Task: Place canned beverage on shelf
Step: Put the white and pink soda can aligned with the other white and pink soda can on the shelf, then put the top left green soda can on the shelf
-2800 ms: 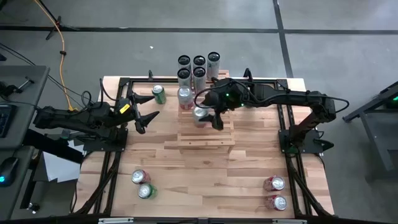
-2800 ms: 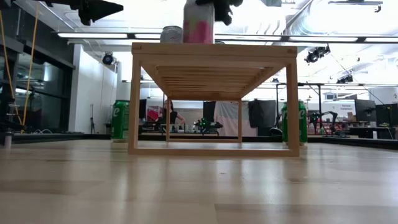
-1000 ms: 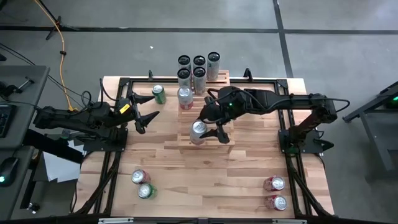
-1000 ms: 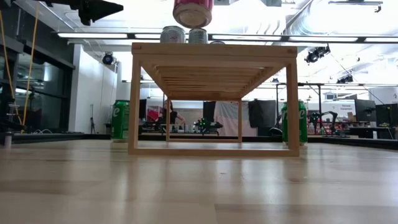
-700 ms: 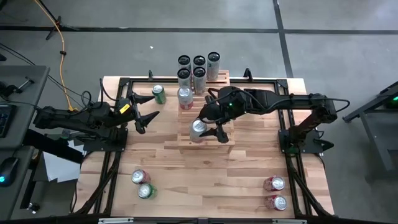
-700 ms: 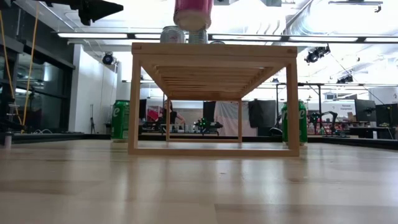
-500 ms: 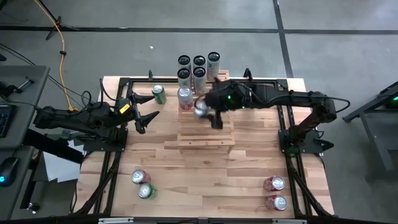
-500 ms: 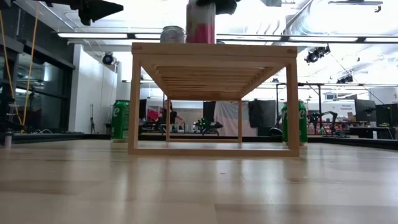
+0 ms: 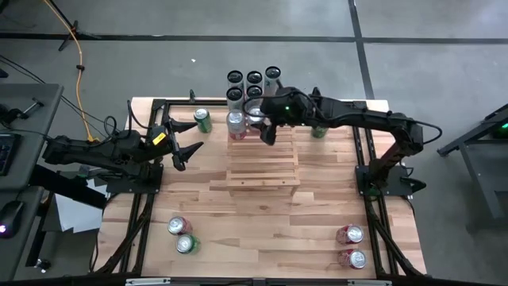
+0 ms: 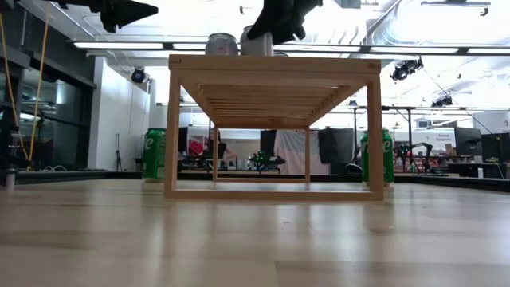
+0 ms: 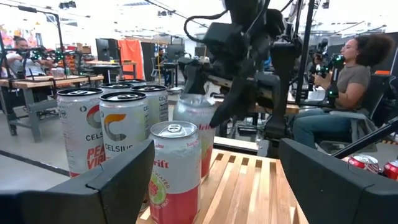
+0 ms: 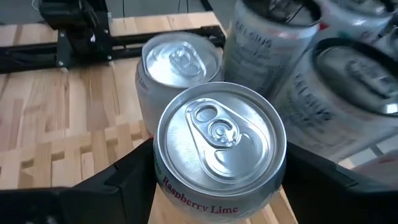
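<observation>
Right gripper [image 9: 266, 127] over back of pale slatted wooden shelf [image 9: 266, 171], jaws clasping silver-topped raspberry-lime can [image 12: 219, 152]. Can upright on top step, just beside pink-and-white drift can [image 11: 175, 171], tall Celsius cans [image 11: 123, 134] crowding behind. Best now: confirm base sits flat on slats, spread fingers gently, lift straight up, no nudging neighbours. Left gripper [image 9: 184, 149] idle over table's left side, jaws spread wide, empty.

We read "Raspberry Lime" along the rim of the nearest can [image 12: 219, 143]. "CELSIUS" stands on a tall white can [image 11: 123, 146], and "CELSI" on its neighbour [image 11: 79, 137].
</observation>
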`<state>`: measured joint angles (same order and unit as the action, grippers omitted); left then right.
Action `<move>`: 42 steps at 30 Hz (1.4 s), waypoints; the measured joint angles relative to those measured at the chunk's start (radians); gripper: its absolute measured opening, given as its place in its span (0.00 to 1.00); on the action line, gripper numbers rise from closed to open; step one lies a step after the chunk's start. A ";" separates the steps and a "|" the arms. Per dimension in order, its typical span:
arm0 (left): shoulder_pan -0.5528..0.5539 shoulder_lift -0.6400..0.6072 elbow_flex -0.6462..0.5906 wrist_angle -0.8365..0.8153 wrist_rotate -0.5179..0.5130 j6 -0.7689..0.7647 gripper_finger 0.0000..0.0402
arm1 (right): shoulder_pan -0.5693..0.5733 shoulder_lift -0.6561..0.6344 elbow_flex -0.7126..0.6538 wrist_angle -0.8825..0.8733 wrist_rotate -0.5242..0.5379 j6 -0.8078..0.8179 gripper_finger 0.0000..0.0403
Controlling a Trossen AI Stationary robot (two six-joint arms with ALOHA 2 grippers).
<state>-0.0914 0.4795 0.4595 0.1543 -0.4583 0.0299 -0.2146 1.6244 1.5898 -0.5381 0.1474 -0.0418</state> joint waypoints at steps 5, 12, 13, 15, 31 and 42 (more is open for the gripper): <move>0.000 0.000 0.000 0.000 0.000 0.000 0.83 | -0.001 0.021 -0.002 -0.002 -0.001 -0.001 0.67; 0.000 0.000 0.000 0.000 0.000 0.000 0.83 | -0.001 0.021 -0.002 -0.015 -0.001 0.017 0.67; 0.000 0.000 0.000 0.000 0.000 0.000 0.83 | -0.001 0.021 -0.002 -0.020 -0.001 0.020 0.67; 0.000 0.000 0.000 0.000 0.000 0.000 0.83 | -0.001 0.022 -0.002 -0.024 -0.001 0.028 0.67; 0.000 0.000 0.000 0.000 0.000 0.000 0.83 | -0.001 0.018 0.000 -0.021 0.001 0.043 0.88; 0.000 0.000 0.000 0.000 0.000 0.000 0.83 | -0.001 -0.103 0.000 -0.080 0.000 0.036 0.89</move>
<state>-0.0914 0.4797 0.4595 0.1539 -0.4582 0.0299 -0.2161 1.5218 1.5898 -0.6181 0.1471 -0.0055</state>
